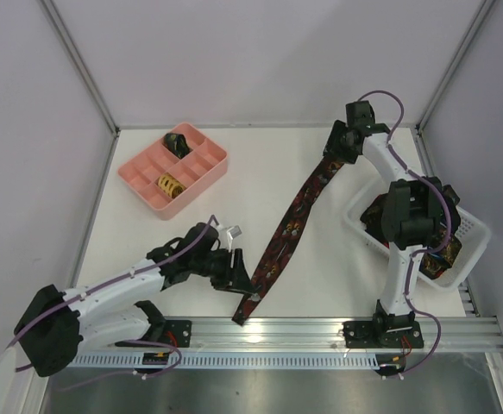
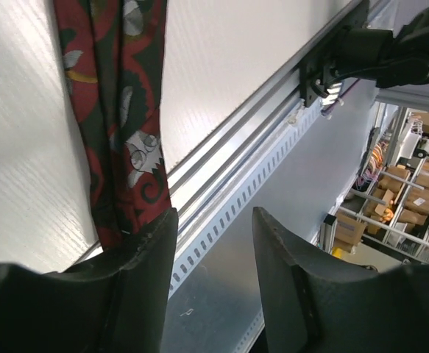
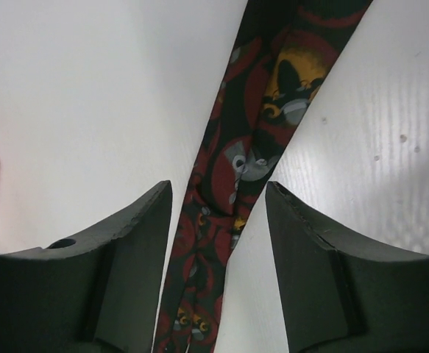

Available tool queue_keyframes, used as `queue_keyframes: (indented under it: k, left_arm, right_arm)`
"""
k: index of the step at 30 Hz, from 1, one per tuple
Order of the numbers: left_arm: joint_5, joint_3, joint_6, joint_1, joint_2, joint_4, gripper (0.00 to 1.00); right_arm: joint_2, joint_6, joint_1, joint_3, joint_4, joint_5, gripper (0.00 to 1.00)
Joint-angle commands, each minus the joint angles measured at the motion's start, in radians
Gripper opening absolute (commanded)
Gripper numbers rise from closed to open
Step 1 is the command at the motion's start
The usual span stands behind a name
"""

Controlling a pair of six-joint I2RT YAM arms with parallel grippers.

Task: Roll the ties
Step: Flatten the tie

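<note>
Step in hand: start of a roll, nothing wound yet. One tie [image 1: 290, 228] lies flat and straight on a diagonal. Its near tip is at the rail [image 1: 320, 328] along the near edge, and its far end points toward the far right corner.

Left gripper [image 1: 238, 278] sits low at the near tip with its jaws parted and nothing held. The tie runs beside one finger [image 2: 144, 250], not in the gap.

Right gripper [image 1: 337, 153] hangs over the far end, jaws wide. The tie passes between them unpinched.

Two rolled ties [image 1: 178, 142] sit in the tray [image 1: 139, 168] at the far left corner. The basket [image 1: 480, 233] is at the right edge.

Next move, as I judge it: the left gripper must shift sideways onto the tip and close before turning it over.
</note>
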Motion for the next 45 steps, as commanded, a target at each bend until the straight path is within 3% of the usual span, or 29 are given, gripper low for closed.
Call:
queue_keyframes:
  k: [1,5,14,21,34,42,45]
  left_arm:
    - [0.012,0.034,-0.004,-0.002,0.051,0.046,0.5]
    - [-0.047,0.025,0.01,-0.004,0.05,-0.014,0.46]
    - [-0.074,-0.016,0.041,-0.004,0.032,0.005,0.47]
    - [-0.073,-0.05,0.03,-0.004,0.015,0.017,0.45]
    - [-0.082,-0.049,0.024,-0.004,-0.014,-0.015,0.47]
    - [-0.077,-0.075,0.002,-0.002,-0.028,-0.007,0.51]
    - [-0.081,-0.065,0.013,-0.002,-0.03,-0.018,0.59]
  right_arm:
    - [0.043,-0.015,-0.014,0.046,0.048,0.062,0.57]
    - [0.131,0.024,-0.009,0.097,0.057,-0.01,0.46]
    - [0.181,0.03,0.039,0.091,0.149,0.17,0.44]
    - [0.258,0.028,0.051,0.169,0.079,0.233,0.31]
    - [0.353,-0.032,0.092,0.253,0.015,0.341,0.31]
    - [0.33,-0.026,0.092,0.266,0.01,0.345,0.05]
    - [0.306,-0.021,0.088,0.272,0.01,0.361,0.0]
